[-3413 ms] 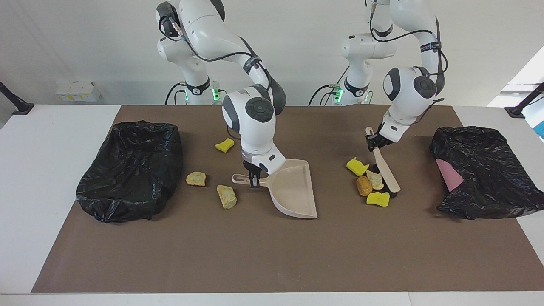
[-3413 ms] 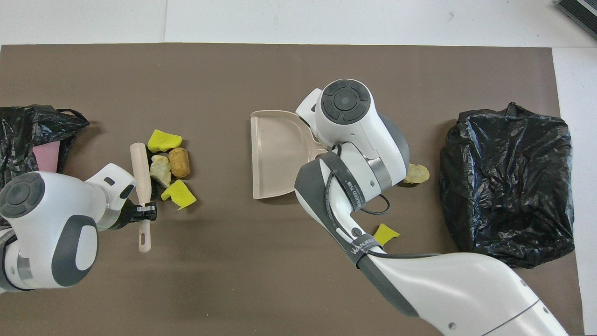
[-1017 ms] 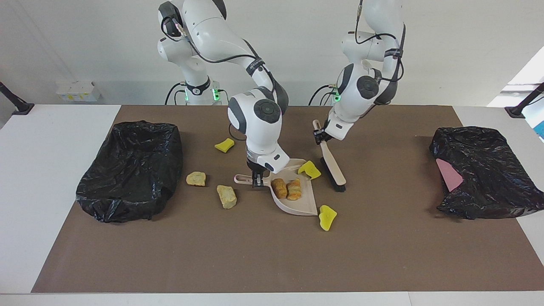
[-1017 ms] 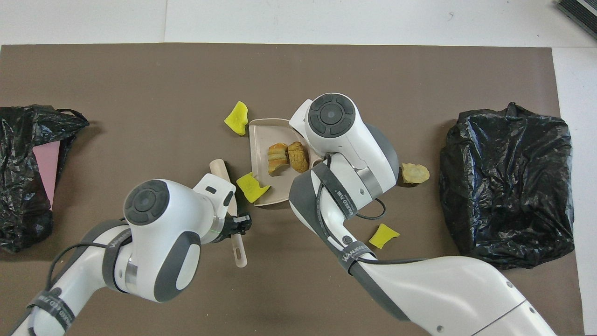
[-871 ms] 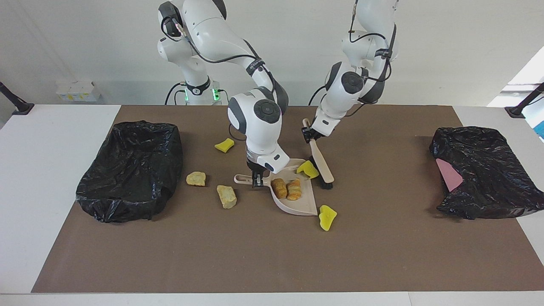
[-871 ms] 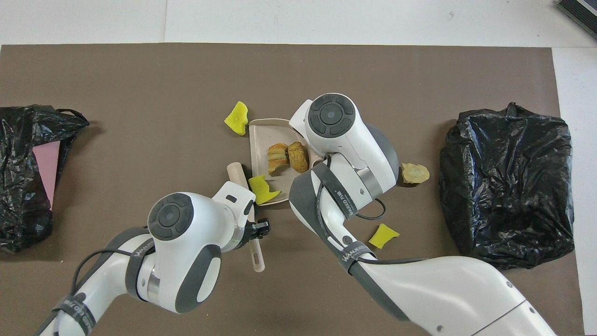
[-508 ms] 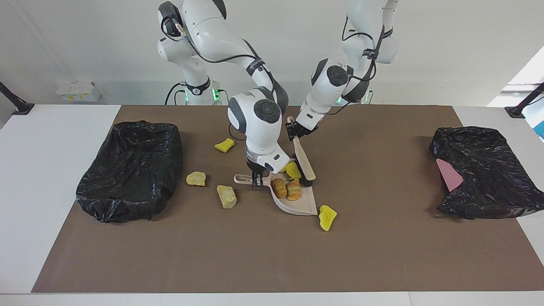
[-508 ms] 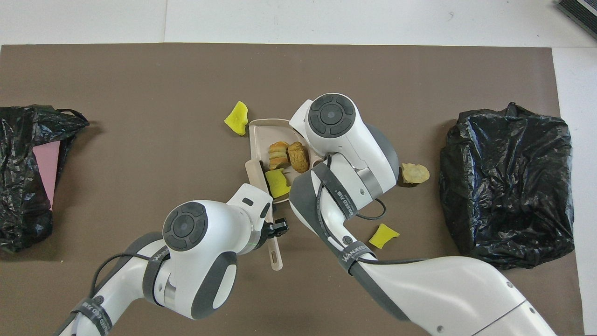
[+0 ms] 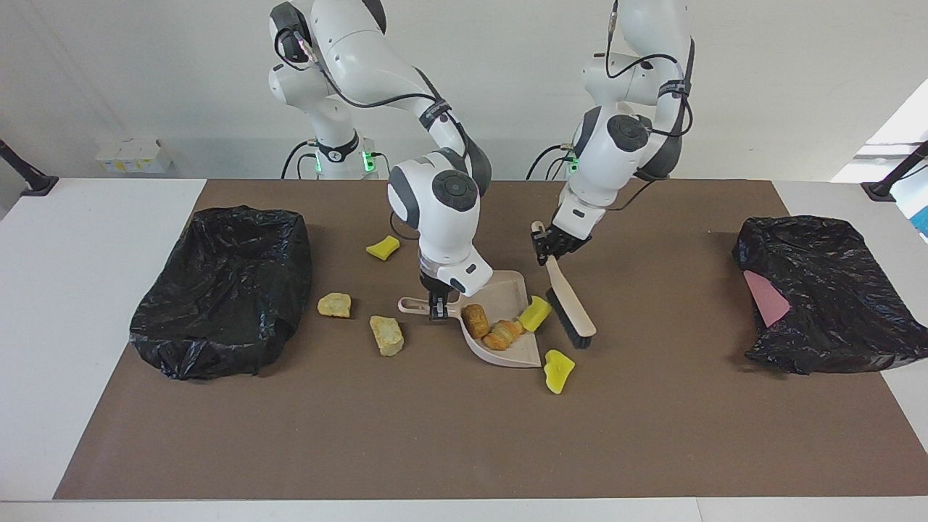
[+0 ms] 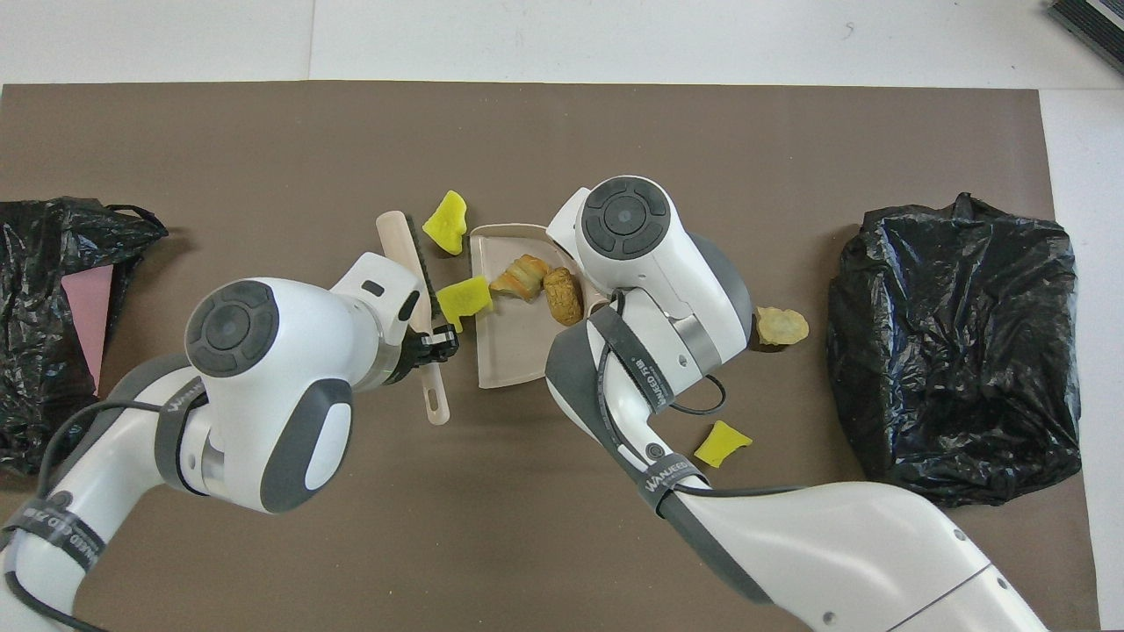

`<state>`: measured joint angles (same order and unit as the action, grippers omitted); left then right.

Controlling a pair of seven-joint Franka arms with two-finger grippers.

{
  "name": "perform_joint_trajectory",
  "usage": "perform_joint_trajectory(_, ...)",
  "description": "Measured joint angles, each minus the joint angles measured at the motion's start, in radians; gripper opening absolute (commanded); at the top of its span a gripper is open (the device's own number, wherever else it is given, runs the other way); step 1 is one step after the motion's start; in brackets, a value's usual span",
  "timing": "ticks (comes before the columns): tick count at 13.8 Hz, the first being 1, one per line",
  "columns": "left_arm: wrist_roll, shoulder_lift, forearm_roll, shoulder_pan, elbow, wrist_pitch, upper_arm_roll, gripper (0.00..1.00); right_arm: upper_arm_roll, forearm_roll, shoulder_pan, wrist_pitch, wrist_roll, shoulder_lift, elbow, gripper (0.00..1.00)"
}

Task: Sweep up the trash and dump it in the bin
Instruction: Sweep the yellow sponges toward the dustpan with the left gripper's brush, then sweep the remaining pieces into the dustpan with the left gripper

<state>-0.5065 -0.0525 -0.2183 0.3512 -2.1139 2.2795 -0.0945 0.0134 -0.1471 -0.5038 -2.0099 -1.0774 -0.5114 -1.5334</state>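
Observation:
My right gripper (image 9: 435, 304) is shut on the handle of the beige dustpan (image 9: 507, 290), which rests on the brown mat; it also shows in the overhead view (image 10: 509, 351). Two brown bread-like lumps (image 9: 476, 320) (image 9: 505, 335) lie in the pan. A yellow sponge piece (image 9: 535, 313) sits at the pan's open lip, against the brush (image 9: 573, 319). My left gripper (image 9: 545, 250) is shut on the brush handle, with the bristles lifted off the mat. Another yellow piece (image 9: 558, 370) lies just outside the pan's lip, farther from the robots. Two tan lumps (image 9: 334, 304) (image 9: 386, 334) and a yellow piece (image 9: 383, 247) lie toward the right arm's end.
A black bag-lined bin (image 9: 225, 290) stands at the right arm's end of the mat. A second black bag (image 9: 819, 290) with a pink sheet in it lies at the left arm's end. In the overhead view the right arm hides one tan lump.
Over the frames the brush swept the pile across to the dustpan. In the last half second it pulled back out of the pan, and the yellow piece slid from inside to the lip.

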Motion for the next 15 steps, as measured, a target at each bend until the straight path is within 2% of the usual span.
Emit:
perform_joint_trajectory(4, 0.194, -0.104, 0.02, -0.098, 0.109, -0.002, 0.004, 0.0, 0.0, 0.0, 0.001, 0.0, 0.006, 0.0, -0.002, 0.0)
perform_joint_trajectory(9, 0.426, -0.245, 0.069, -0.152, 0.244, -0.018, 0.004, 0.0, 0.0, 0.0, 0.001, 0.038, 0.107, 0.008, -0.008, 0.0)
perform_joint_trajectory(12, 0.554, -0.287, 0.103, -0.148, 0.266, -0.055, -0.01, 0.0, -0.002, 0.0, 0.0, 0.061, 0.164, 0.015, -0.01, 0.0)
perform_joint_trajectory(15, 0.651, -0.29, 0.105, -0.146, 0.267, -0.147, -0.021, 0.0, -0.002, 0.0, 0.0, 0.062, 0.17, 0.017, -0.013, 0.0)
